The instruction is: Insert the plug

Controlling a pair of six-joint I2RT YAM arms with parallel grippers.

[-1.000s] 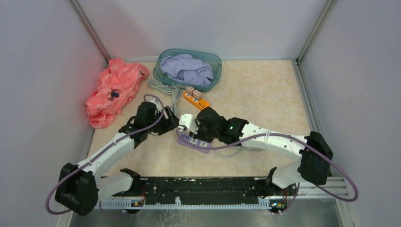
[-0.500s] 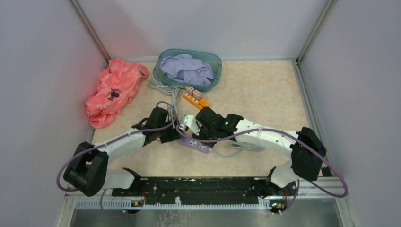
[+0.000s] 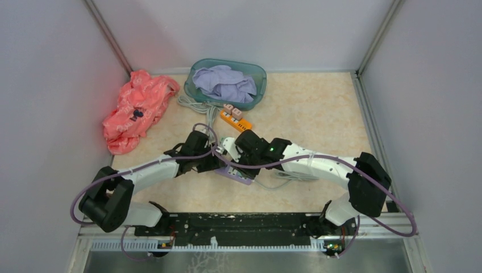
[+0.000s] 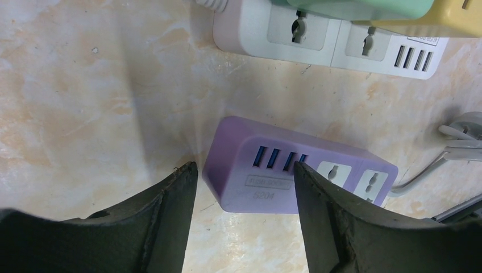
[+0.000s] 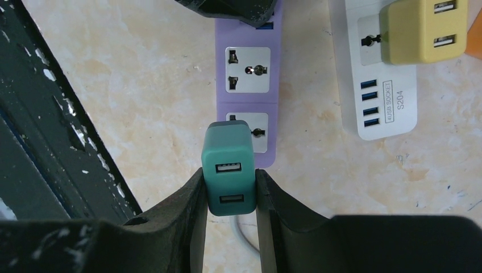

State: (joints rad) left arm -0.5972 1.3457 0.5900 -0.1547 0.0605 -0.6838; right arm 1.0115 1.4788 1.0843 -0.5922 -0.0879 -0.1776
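Beige table (image 3: pixel 318 108), purple strip (image 4: pixel 295 170), white strip (image 5: pixel 386 108), orange strip (image 3: pixel 234 119), pink cloth (image 3: pixel 133 108), basket (image 3: pixel 262 79)

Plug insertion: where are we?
Done: right end effector grips the green plug. In hand: plug sits over the near socket of the purple strip, apparently unseated; left end effector straddles the strip's USB end, jaws open. Left: brace strip, push plug home.

Prongs of green plug (image 5: pixel 228 170) hidden under body; purple strip (image 5: pixel 248 37) near socket part-covered.

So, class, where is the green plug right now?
In the right wrist view, the green plug is clamped in the right gripper, over the nearer socket of the purple power strip.
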